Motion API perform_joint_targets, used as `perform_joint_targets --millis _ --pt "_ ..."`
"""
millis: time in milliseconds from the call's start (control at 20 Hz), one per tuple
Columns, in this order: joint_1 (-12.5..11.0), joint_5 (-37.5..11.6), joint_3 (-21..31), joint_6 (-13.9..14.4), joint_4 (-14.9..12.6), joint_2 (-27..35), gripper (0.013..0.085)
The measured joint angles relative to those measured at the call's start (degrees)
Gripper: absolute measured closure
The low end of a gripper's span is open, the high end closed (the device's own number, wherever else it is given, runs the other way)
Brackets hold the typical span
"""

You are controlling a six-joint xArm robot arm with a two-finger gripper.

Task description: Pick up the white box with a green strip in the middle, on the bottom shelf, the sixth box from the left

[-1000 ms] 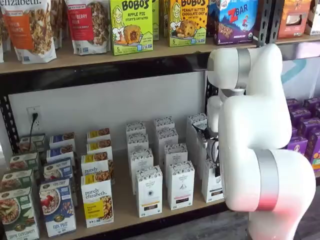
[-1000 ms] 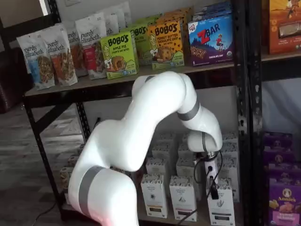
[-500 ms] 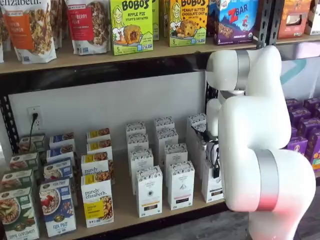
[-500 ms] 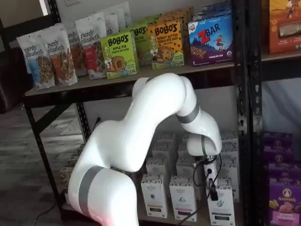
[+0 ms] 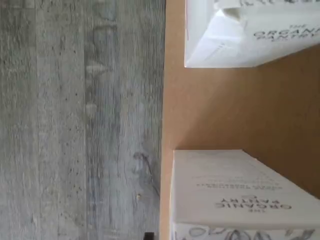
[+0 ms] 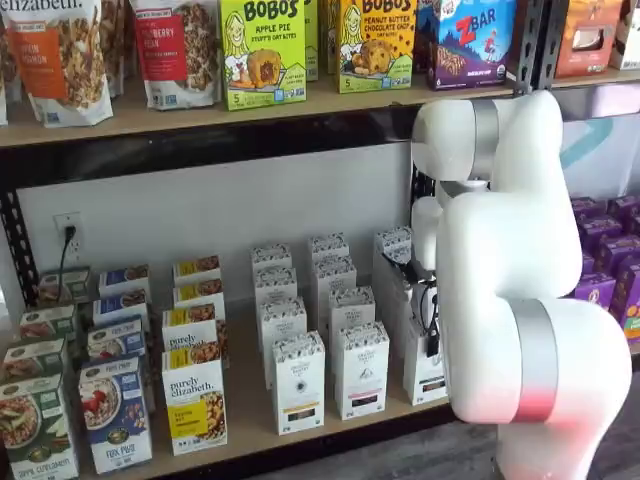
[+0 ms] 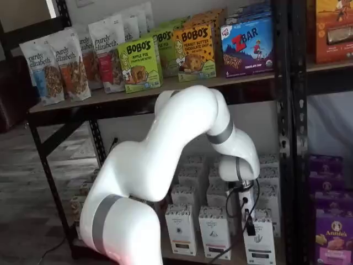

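The white box [image 6: 424,374] stands at the front of the rightmost column of white cartons on the bottom shelf [image 6: 250,420], half hidden by my arm. In a shelf view [image 7: 259,243] its speckled top band and dark-greenish emblem show. My gripper [image 7: 246,212] is down at board level next to it, with a black cable beside it. It also shows in a shelf view [image 6: 431,335] as dark parts against the box column. No gap between the fingers can be made out. The wrist view shows two white cartons [image 5: 240,190] on the board [image 5: 225,110]; I cannot tell which is the task's box.
Two more columns of like white cartons [image 6: 298,382] stand to the left, then granola boxes [image 6: 193,400]. A black rack post [image 7: 287,138] rises right of the gripper. Purple boxes [image 7: 333,237] fill the neighbouring bay. Snack bags and boxes sit on the higher board [image 6: 260,50]. Grey floor [image 5: 80,120] lies below.
The arm's upper joints have shifted slightly. The gripper stays at the rightmost column of white cartons. No box has moved.
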Motion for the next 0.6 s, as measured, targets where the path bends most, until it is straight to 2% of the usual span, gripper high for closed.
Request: perform_joint_targets --millis 50,100,250,300,600 --pt "0.0 -0.1 0.1 0.1 -0.1 -0.1 0.0330" --pt "0.0 -0.2 0.2 0.3 -0.3 -0.1 0.0370" --pt "0.0 -0.5 0.7 0.0 0.0 -0.4 0.0410" --pt "0.0 -0.6 1.1 -0.3 0.4 -0.7 0.0450" --pt "-0.3 -2.4 4.5 1.2 -1.5 -2.7 0.0450"
